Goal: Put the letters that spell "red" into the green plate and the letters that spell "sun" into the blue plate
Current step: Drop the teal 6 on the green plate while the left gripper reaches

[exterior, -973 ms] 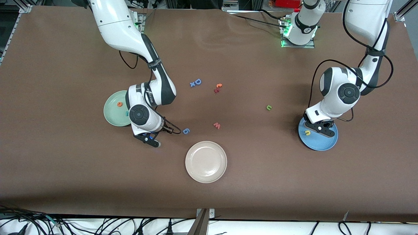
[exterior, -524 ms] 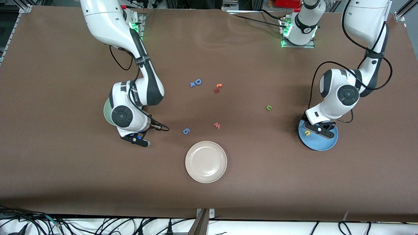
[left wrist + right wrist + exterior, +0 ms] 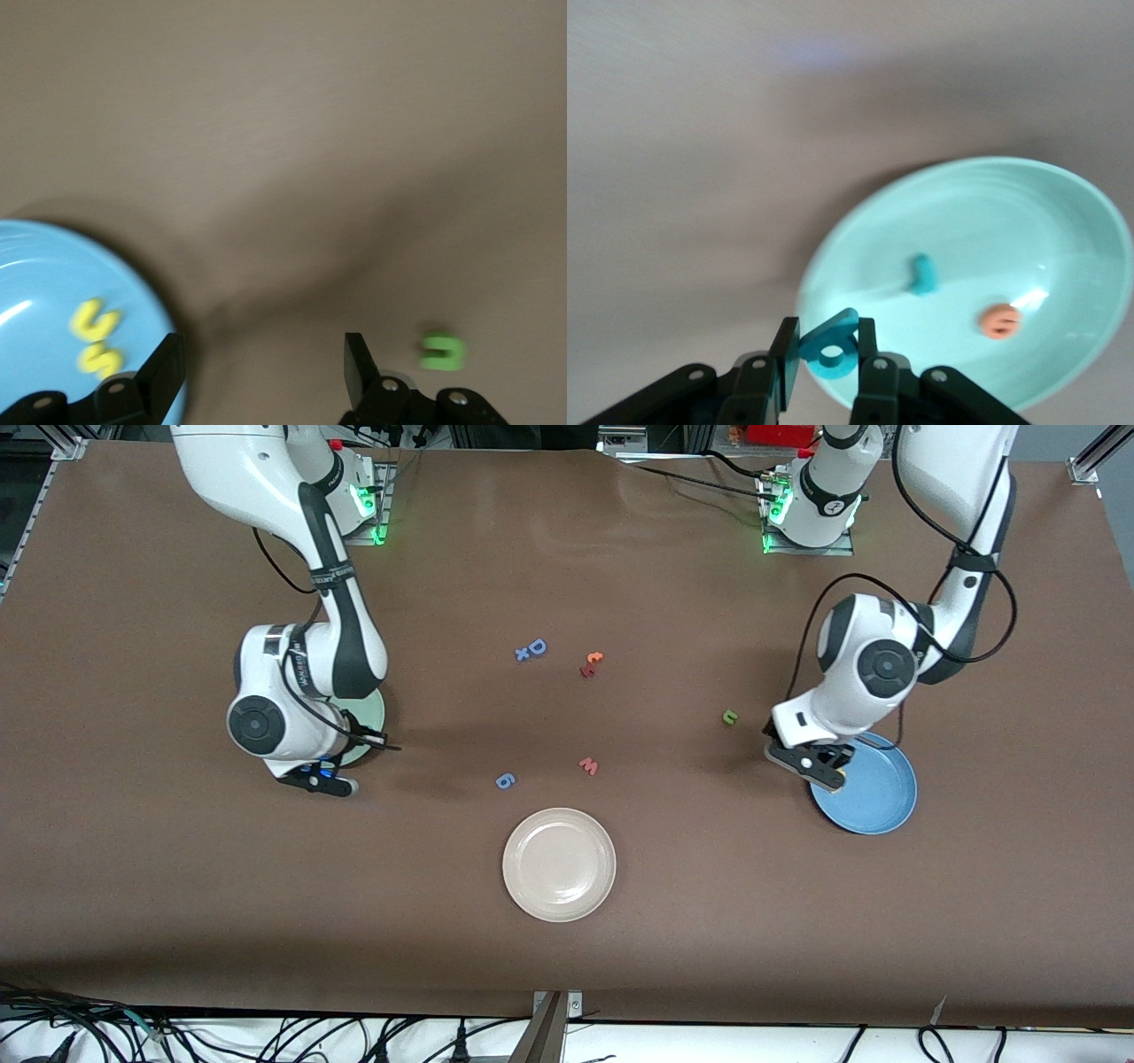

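- Brown cloth covers the desk (image 3: 620, 957), with both arm bases standing along its edge farthest from the front camera.
- Right claw (image 3: 824, 367) hangs over the green plate's (image 3: 1063, 204) rim, its arm bent down toward that end of the desk; its jaws are pinched on the teal "d" (image 3: 831, 347).
- Inside the green plate lie the teal "r" (image 3: 923, 274) and the orange "e" (image 3: 1000, 320), apart from each other.
- Left claw (image 3: 264, 363) hangs over the blue plate's (image 3: 35, 266) rim and the bare desk beside it, jaws spread wide with nothing between them.
- Inside the blue plate lie two yellow letters, the "s" and "u" (image 3: 96, 336), side by side.
- Green "n" (image 3: 729, 716) rests on the desk near the blue plate, toward the middle.
- Beige-white plate (image 3: 559, 864) sits nearest the front camera, with the blue "g" (image 3: 504, 781) and pink-red "w" (image 3: 589, 765) just above it in the front view.
- Blue "D" and "x" (image 3: 531, 650) and the orange "t" (image 3: 591, 662) lie farther back, mid-desk.
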